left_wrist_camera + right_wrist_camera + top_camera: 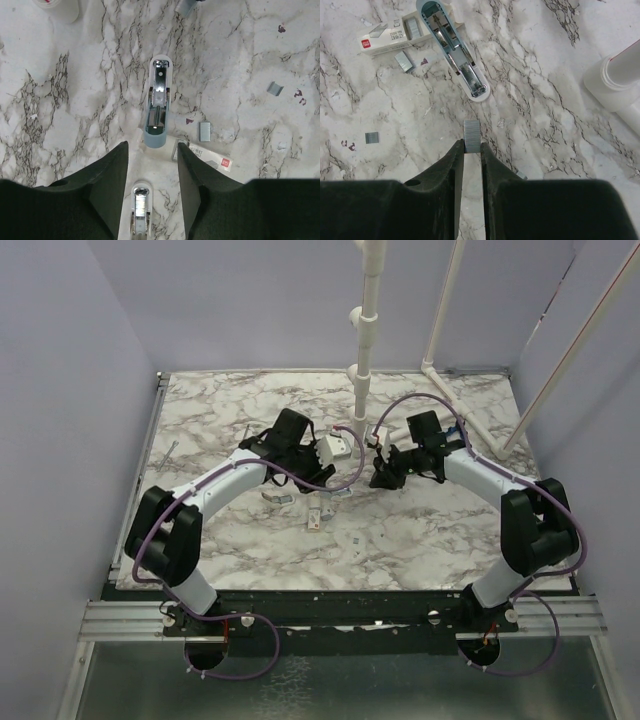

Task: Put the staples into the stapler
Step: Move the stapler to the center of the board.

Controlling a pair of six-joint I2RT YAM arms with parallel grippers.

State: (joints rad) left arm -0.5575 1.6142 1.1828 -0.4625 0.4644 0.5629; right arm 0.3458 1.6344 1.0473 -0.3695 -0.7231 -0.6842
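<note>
My right jaws are clenched on the staples point(472, 136), a short ribbed strip of grey metal pinched at the tips of my matte black fingers point(445, 175). My left jaws stand released. Between them sits a rounded, white-rimmed, metal-lined tip that looks to be the end of a second stapler, and it touches neither side.

There are two staplers point(454, 47). One lies opened out about the middle of the bench point(545, 110), between my two arms and just beyond my right fingertips. It is a slim oblong with rounded ends, with a white plastic shell, a pale teal rim on one half and a bright steel channel inside.

Just beside it on the near side lies one small white cardboard box point(379, 36), its tray slid out with grey strips in it. The box bears a red square logo and small dark print that I cannot read for sure. Two loose strips point(404, 61) lie flat nearer still, one by the box and one well apart from it.

The bench is smooth white marble pattern with grey veins and a few dark red specks. Several white plastic pipes stand on the far side.
</note>
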